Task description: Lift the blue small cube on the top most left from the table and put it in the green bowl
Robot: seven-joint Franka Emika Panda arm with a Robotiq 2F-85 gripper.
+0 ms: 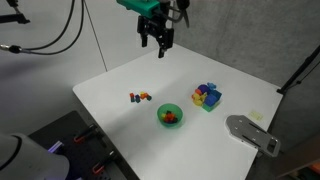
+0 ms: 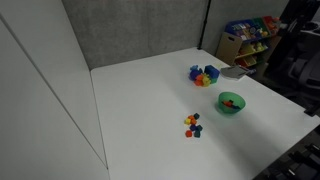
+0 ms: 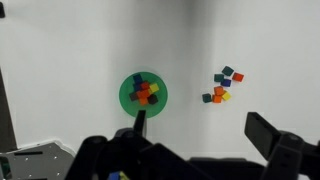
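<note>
A cluster of tiny cubes lies on the white table, red, orange, yellow and dark blue. A blue small cube [image 1: 131, 97] sits near the cluster's left end in an exterior view. In the wrist view a dark-blue cube [image 3: 227, 72] lies at the cluster's top. The green bowl [image 1: 170, 115] [image 2: 231, 102] [image 3: 128, 100] stands near the cluster and holds several tiny cubes. My gripper [image 1: 155, 38] [image 3: 203, 130] is open and empty, high above the table, apart from both bowl and cubes. It is out of view in one exterior view.
A pile of larger blue, yellow and purple blocks [image 1: 207, 96] [image 2: 203, 74] stands beyond the bowl. A grey flat object [image 1: 250, 132] lies at a table corner. The white table [image 1: 110, 90] ends well away from the cubes. A shelf with coloured items [image 2: 250, 35] stands behind it.
</note>
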